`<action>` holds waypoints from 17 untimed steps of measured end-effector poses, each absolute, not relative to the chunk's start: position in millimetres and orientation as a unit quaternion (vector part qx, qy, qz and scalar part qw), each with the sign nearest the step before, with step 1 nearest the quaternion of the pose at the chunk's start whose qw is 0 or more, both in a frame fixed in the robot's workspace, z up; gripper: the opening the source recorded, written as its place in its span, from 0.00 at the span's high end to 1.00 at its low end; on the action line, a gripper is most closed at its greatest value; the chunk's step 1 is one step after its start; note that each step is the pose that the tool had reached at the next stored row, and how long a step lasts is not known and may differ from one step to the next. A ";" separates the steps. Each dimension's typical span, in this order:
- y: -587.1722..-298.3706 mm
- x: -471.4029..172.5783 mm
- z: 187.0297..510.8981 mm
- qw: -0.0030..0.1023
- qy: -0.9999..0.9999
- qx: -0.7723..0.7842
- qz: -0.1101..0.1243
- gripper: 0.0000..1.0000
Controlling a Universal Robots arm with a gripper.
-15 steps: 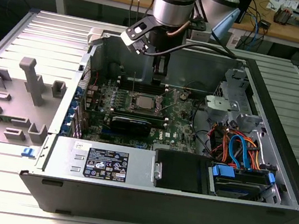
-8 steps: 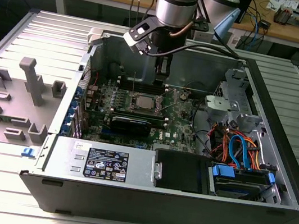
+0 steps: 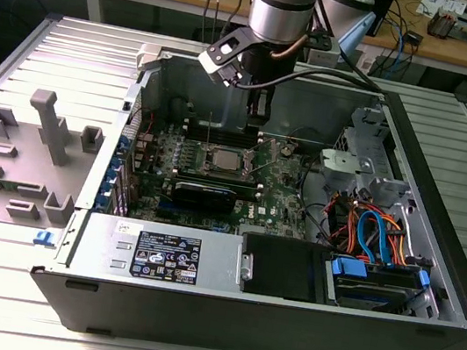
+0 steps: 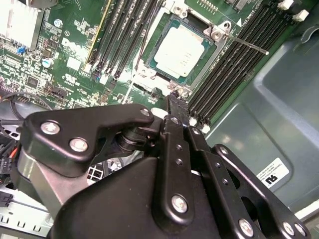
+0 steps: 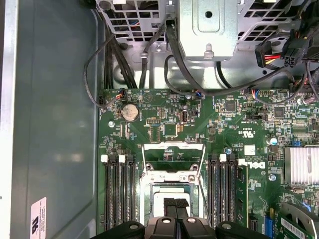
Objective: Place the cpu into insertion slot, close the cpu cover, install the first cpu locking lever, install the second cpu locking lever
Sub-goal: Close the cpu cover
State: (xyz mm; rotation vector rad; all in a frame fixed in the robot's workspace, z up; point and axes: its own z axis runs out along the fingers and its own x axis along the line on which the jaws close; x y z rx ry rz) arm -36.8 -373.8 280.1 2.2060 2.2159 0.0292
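The cpu lies flat in the insertion slot of the green motherboard, its silver top showing. The grey-metal cpu cover stands open to one side of it. A thin locking lever sticks out from one socket corner across the black memory slots. My gripper hangs just above the socket's far edge in the exterior view. In both wrist views its black fingers are pressed together with nothing seen between them, the tip close to a socket corner.
The open computer case walls in the board. Memory slots flank the socket. Coloured cables and a drive cage fill the exterior view's right. A power supply sits at the front. Grey fixtures stand on the exterior view's left.
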 end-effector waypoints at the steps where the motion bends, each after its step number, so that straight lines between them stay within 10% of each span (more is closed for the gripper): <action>1: -373.8 -36.7 280.1 0.007 0.709 0.705 0.009 0.89; 17: -373.8 -36.5 283.3 0.007 0.709 0.705 0.009 0.89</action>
